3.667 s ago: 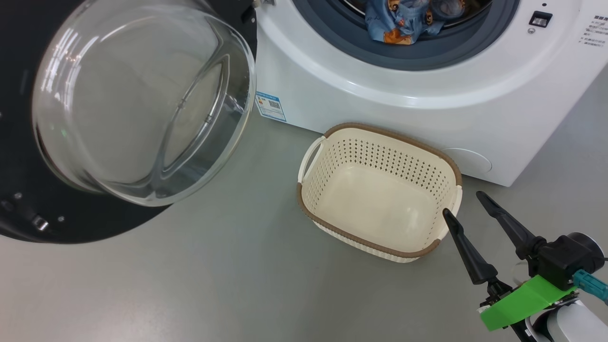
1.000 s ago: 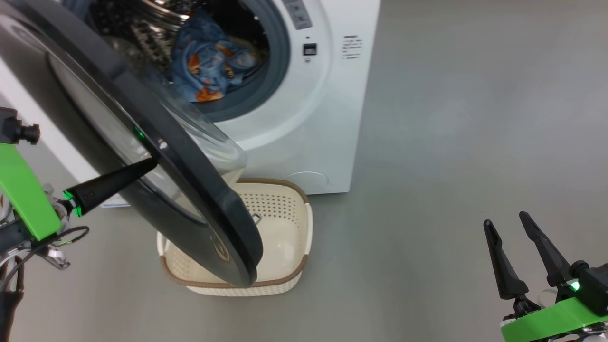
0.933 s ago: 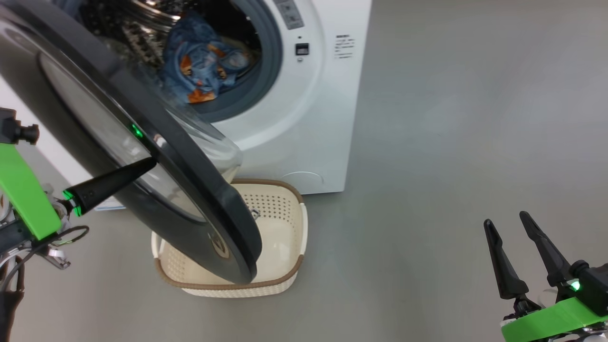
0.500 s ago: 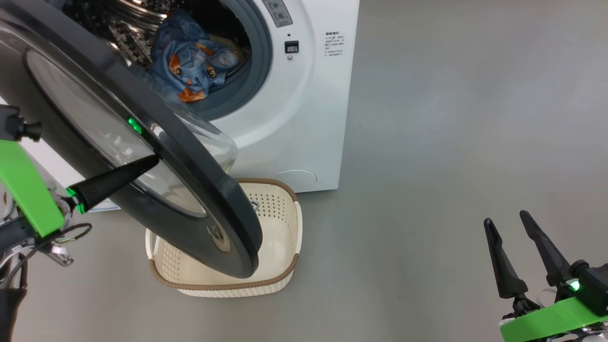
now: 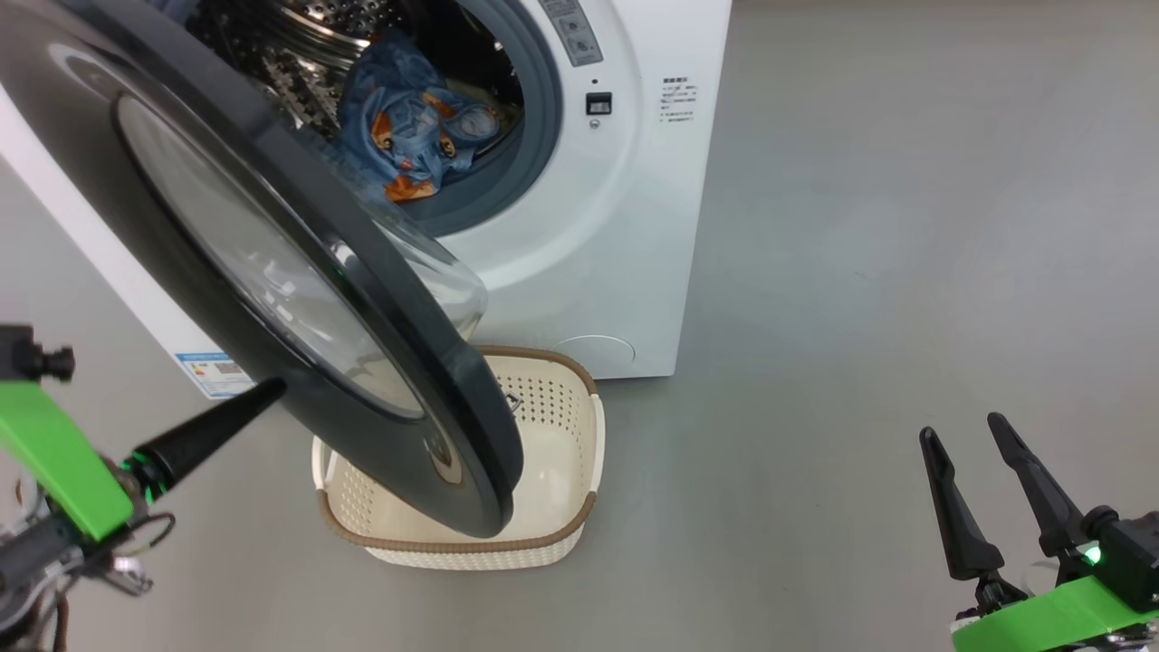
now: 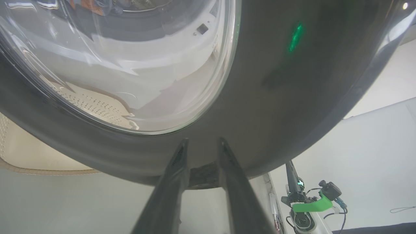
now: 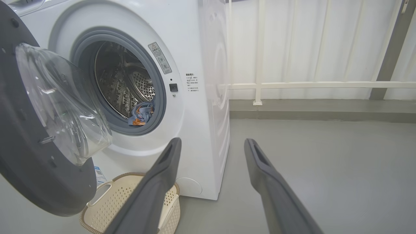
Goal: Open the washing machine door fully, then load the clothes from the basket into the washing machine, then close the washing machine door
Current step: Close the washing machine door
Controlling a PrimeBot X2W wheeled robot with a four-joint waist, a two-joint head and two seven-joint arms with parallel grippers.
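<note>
Door standing partway open from washing machine, lower edge over basket on floor just in front; blue printed clothes lying in the drum. Left gripper parted by a narrow gap, grasping nothing, tips at door's dark rim, contact unclear. Right gripper spread wide, empty, well apart from the machine.

Grey floor carries the washing machine, with the basket just in front of it. Both are ahead-left of the right gripper, well apart.
</note>
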